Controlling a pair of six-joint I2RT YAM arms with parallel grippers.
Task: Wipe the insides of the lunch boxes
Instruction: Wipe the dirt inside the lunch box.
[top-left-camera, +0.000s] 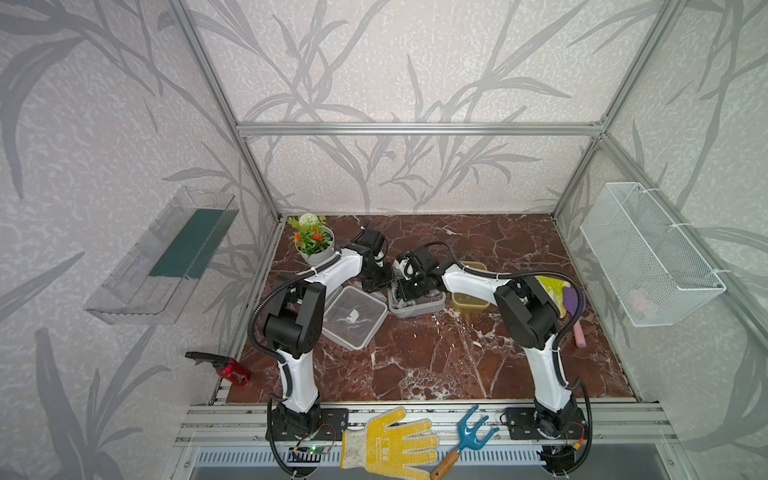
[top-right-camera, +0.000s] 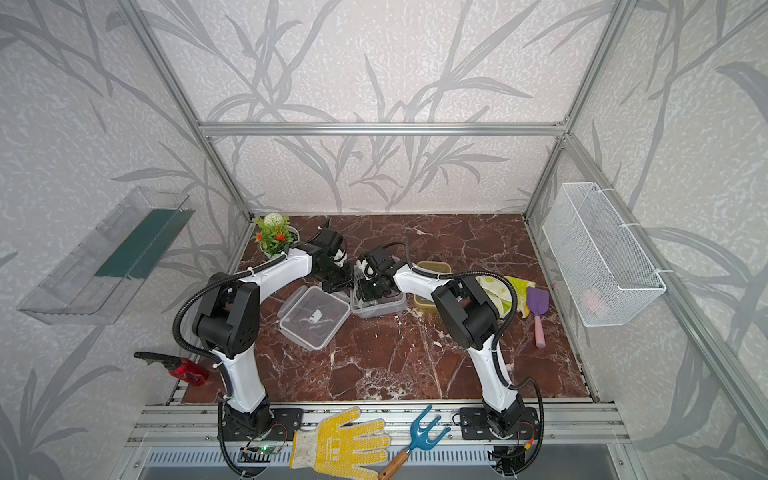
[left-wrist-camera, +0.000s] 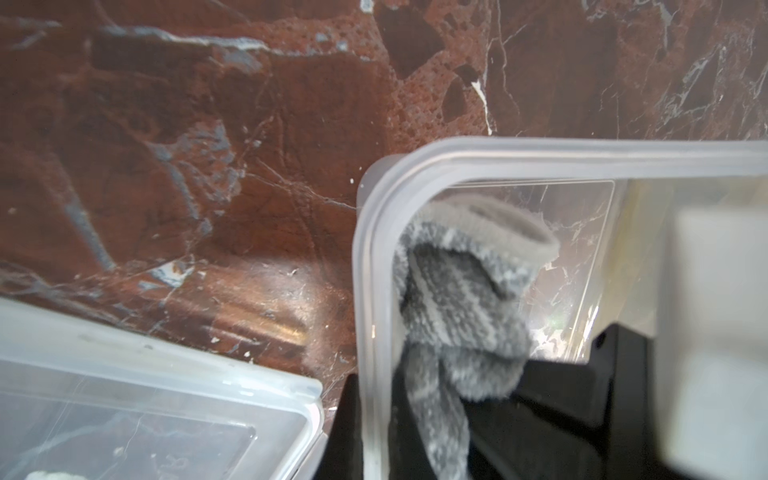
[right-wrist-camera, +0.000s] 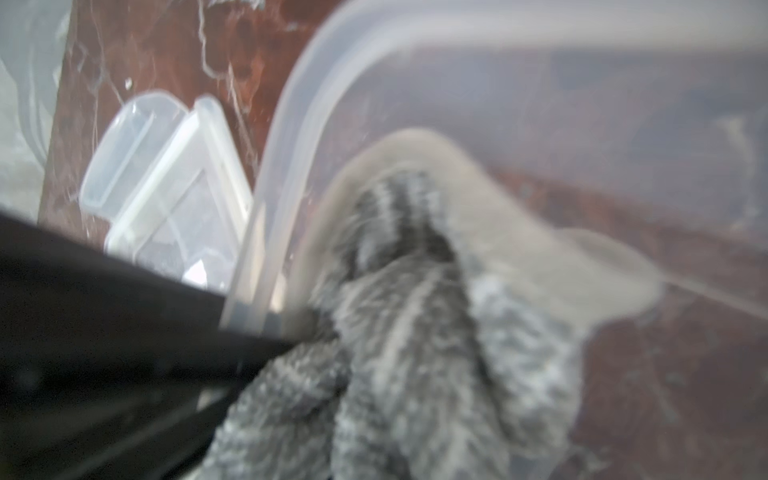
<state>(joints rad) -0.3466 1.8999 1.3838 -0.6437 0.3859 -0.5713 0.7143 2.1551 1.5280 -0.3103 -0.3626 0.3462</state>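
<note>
On desk (top-left-camera: 436, 365): clear box (top-left-camera: 420, 308) open, lid (top-left-camera: 353, 318) beside it. Left gripper (top-left-camera: 377, 284) jaws pinch its wall, probably steadying it. Right gripper (top-left-camera: 409, 293) jaws pinch grey cloth (left-wrist-camera: 457, 299) inside, against a corner. Amber box (top-left-camera: 469, 302) just beside.

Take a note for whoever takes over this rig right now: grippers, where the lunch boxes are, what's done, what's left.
Left gripper: shut on the rim of the clear lunch box, steadying it.
Right gripper: shut on the grey cloth, down inside that box.
The clear lid lies off on the table beside it. The amber lunch box sits on the other side, partly under the right arm; lid state unclear.
Done: clear box opened, wipe underway.
Left: finish it, then probably open and wipe the amber one.
</note>
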